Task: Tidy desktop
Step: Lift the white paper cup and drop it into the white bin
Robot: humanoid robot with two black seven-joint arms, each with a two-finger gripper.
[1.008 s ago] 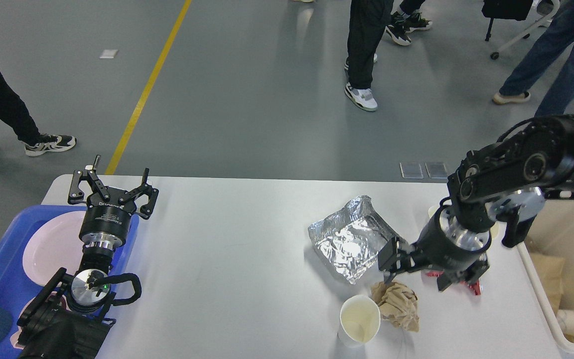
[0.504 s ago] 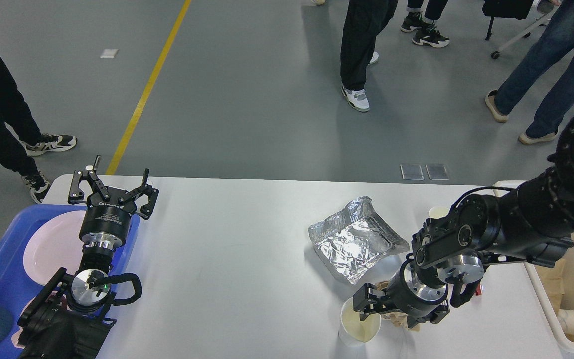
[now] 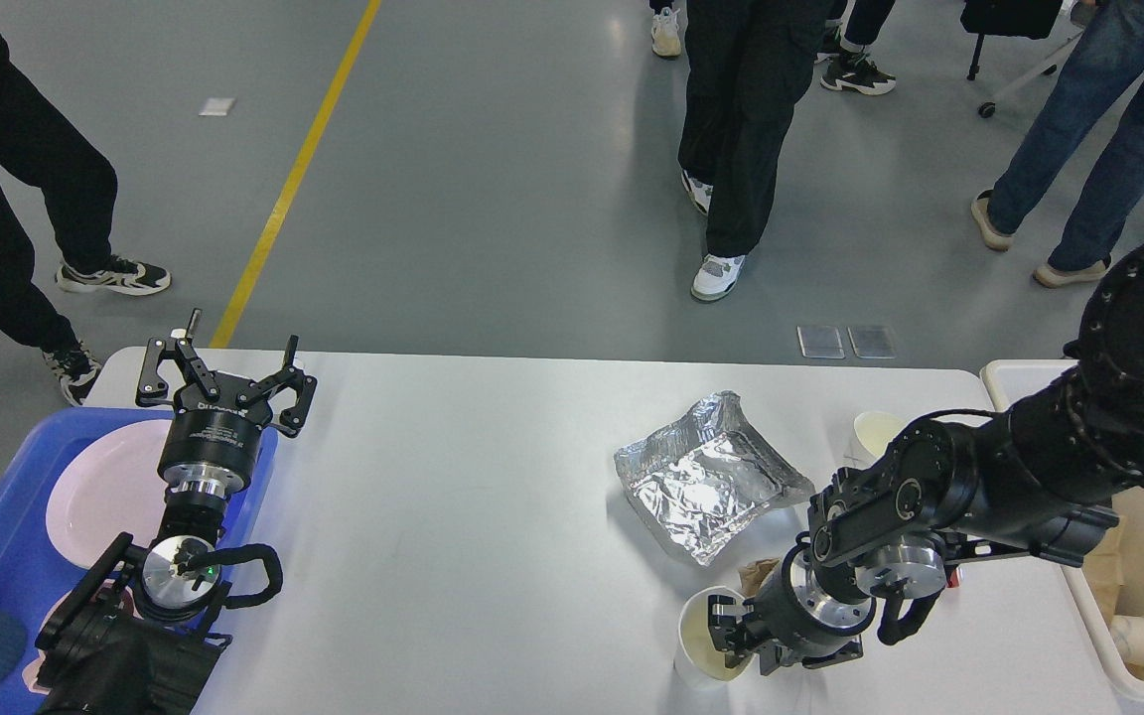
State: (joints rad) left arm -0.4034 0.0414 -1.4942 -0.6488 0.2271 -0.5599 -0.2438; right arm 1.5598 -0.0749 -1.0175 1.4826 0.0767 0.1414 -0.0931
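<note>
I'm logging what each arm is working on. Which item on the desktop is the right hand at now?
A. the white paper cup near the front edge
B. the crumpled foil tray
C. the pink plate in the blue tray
A: the right hand sits at the rim of the white paper cup, in front of the foil tray.

a lab hall: grey floor [image 3: 493, 199], yellow line [image 3: 294, 174], onlookers' legs [image 3: 741, 129] beside the desktop [image 3: 453, 516].

No legible text, labels or numbers anywhere.
</note>
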